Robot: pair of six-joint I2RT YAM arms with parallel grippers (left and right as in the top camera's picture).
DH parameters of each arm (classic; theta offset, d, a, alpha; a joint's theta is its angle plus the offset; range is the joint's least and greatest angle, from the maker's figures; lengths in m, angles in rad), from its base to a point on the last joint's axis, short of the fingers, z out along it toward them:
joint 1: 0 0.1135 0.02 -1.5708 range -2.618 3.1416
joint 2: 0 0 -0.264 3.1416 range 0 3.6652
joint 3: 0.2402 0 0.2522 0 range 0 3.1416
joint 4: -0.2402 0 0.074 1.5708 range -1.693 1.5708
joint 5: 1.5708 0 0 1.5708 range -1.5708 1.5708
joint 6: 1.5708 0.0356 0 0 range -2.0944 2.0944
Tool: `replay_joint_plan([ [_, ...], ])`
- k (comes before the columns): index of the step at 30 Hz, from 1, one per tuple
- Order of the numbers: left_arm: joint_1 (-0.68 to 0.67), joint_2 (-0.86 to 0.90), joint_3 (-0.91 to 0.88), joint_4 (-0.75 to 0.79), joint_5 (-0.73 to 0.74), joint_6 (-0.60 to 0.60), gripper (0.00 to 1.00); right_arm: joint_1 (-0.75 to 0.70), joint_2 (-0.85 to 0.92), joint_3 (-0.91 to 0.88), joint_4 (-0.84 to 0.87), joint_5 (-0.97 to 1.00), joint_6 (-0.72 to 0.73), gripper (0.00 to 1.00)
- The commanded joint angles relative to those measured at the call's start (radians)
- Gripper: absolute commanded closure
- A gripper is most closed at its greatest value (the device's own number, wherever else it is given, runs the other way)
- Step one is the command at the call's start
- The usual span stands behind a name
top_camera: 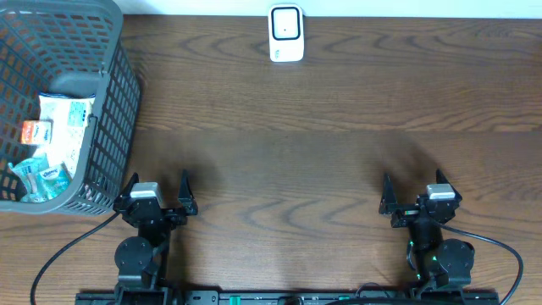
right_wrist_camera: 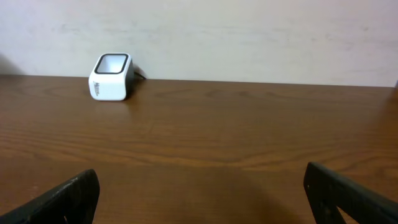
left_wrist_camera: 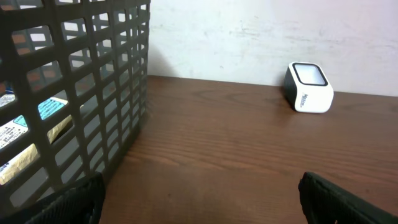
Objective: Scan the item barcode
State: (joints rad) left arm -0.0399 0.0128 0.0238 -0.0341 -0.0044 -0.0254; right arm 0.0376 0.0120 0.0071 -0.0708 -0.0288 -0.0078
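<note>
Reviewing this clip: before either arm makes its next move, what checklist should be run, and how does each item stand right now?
1. Left gripper open and empty: ok.
2. Right gripper open and empty: ok.
3. Packets lying inside the basket, available to pick: ok.
4. Scanner standing at the far edge of the table, window uncovered: ok.
5. Barcode side of any packet located: cannot tell, the print is too small.
6. Basket on the left arm's side, so that arm is the likelier picker: ok.
</note>
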Motion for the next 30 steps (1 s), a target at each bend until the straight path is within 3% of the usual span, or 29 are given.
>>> replay_joint_plan([
  [1, 0.005, -0.009, -0.02, -0.039, -0.007, 0.006, 0.02, -0.004, -0.005, -0.001, -0.005, 0.0, 0.0, 0.01],
  [5, 0.005, -0.009, -0.02, -0.037, 0.015, -0.02, 0.02, -0.004, -0.005, -0.001, -0.004, 0.0, 0.0, 0.01],
  [8, 0.005, -0.009, -0.02, -0.026, 0.135, -0.177, 0.02, -0.004, -0.005, -0.001, -0.004, 0.0, -0.001, 0.01],
  [13, 0.004, -0.009, -0.02, -0.024, 0.151, -0.2, 0.02, -0.004, -0.005, -0.001, -0.004, 0.0, -0.001, 0.01],
  [18, 0.004, -0.009, -0.02, -0.01, 0.305, -0.513, 0.02, -0.004, -0.005, -0.001, -0.004, 0.0, -0.001, 0.01],
  [21, 0.004, -0.009, -0.02, -0.008, 0.308, -0.579, 0.02, -0.004, -0.005, -0.001, -0.004, 0.0, -0.001, 0.01],
  [26, 0.004, -0.009, -0.02, 0.022, 0.309, -0.833, 0.02, -0.004, -0.005, -0.001, -0.004, 0.0, 0.0, 0.01],
  [30, 0.004, -0.009, -0.019, 0.156, 0.311, -0.881, 0.02, -0.004, -0.005, -0.001, -0.005, 0.0, 0.0, 0.01],
])
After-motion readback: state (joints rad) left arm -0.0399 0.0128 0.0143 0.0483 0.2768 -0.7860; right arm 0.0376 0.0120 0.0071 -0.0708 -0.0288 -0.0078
